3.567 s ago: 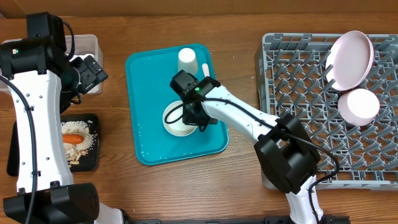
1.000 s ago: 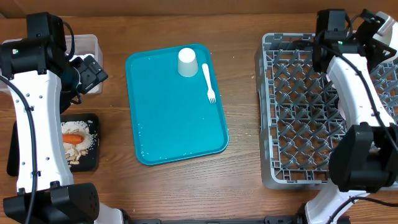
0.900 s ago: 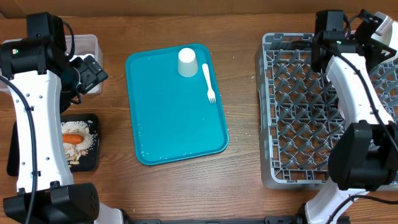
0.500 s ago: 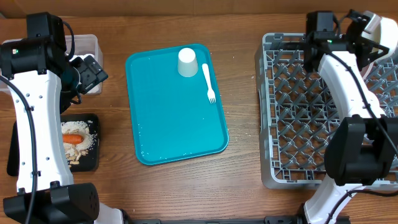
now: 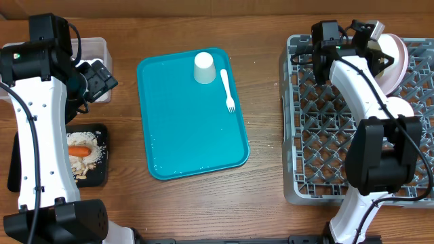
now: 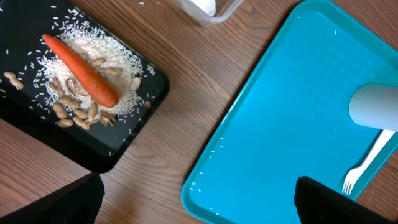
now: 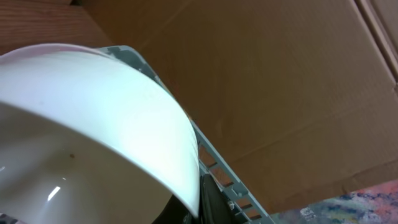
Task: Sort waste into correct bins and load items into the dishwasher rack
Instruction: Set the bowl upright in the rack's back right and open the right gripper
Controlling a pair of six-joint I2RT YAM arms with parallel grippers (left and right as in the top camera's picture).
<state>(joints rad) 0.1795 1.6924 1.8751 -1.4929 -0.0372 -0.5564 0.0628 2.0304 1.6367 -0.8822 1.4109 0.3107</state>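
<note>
Overhead, the teal tray lies mid-bench, carrying a small white cup at its far edge. A white plastic fork lies just right of the cup.

Left of the teal tray sits the black tray. It holds an orange carrot lying on beige food scraps. The clear tub stands beyond the black tray, also left of the teal tray. The left jaws hang spread wide and empty between that tub and the teal tray.

Right of the teal tray stands the grey dishwasher rack. A pinkish-white plate stands on edge in its far part, with a white bowl just nearer.

The right jaws, over the rack's far edge, are pressed together. In the right wrist view a second white bowl fills the frame right against them, apparently pinched by its rim.
</note>
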